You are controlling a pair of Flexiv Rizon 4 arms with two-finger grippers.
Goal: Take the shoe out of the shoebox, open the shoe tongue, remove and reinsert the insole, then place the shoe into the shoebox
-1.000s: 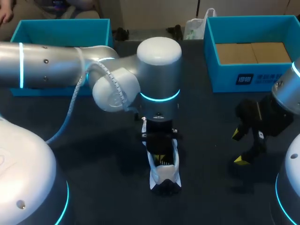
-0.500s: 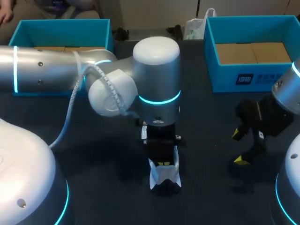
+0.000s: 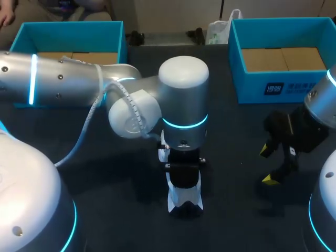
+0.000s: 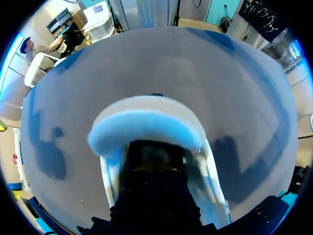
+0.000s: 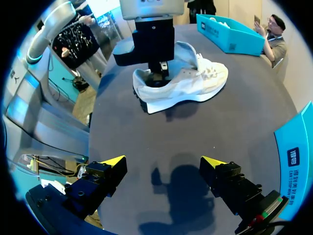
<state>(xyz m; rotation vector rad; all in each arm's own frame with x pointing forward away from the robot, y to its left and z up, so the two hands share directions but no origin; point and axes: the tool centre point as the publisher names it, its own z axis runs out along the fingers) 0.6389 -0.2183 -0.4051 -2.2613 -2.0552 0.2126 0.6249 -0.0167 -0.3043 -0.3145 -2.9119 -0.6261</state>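
A white shoe (image 3: 184, 197) stands upright on the dark table near the front middle, heel towards the front edge. My left arm comes over from the left, and its gripper (image 3: 184, 181) points straight down into the shoe's heel opening. In the left wrist view the shut fingers sit deep inside the shoe (image 4: 146, 127), behind the padded collar; what they touch is hidden. The right wrist view shows the shoe (image 5: 186, 83) side-on with the left gripper (image 5: 157, 73) in it. My right gripper (image 3: 269, 165) (image 5: 162, 164) hangs open over bare table to the shoe's right, holding nothing.
A blue shoebox (image 3: 273, 84) with a cardboard-coloured floor stands at the back right, near my right arm. A second blue box (image 3: 68, 31) sits at the back left. The dark tabletop (image 3: 231, 173) between the shoe and the right gripper is bare.
My left arm has shifted a little to the right and lowered, pushing its gripper deeper into the shoe. The right arm has not moved.
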